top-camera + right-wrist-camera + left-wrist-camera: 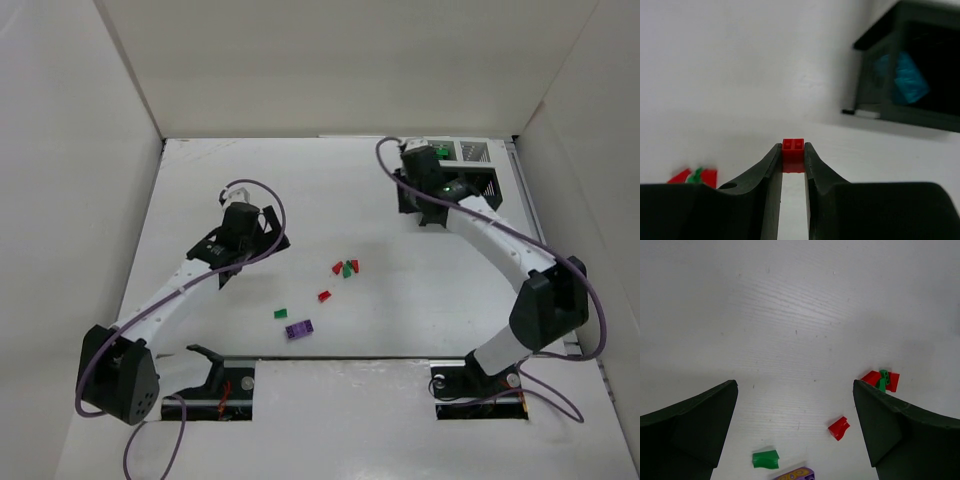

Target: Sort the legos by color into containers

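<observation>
Sorting is running partway — right pincer (792,156) is clamping a red lego (793,145) near the upper-right containers (478,153), left pincer (794,386) is gaping, loose legos (345,268) are waiting mid-frame.

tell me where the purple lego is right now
In the top view the purple lego lies near the front edge of the table, left of centre, right next to a lone green brick.

We see bright, even white light from overhead on the surface (420,300), and the arms (165,300) throw only faint, soft shadows. From the left wrist, a pale glare washes the far surface, while the left claw (794,387) reads dark and featureless. From the right wrist, the red brick (793,145) is sharp; the black bin (875,75) behind it is blurred.
</observation>
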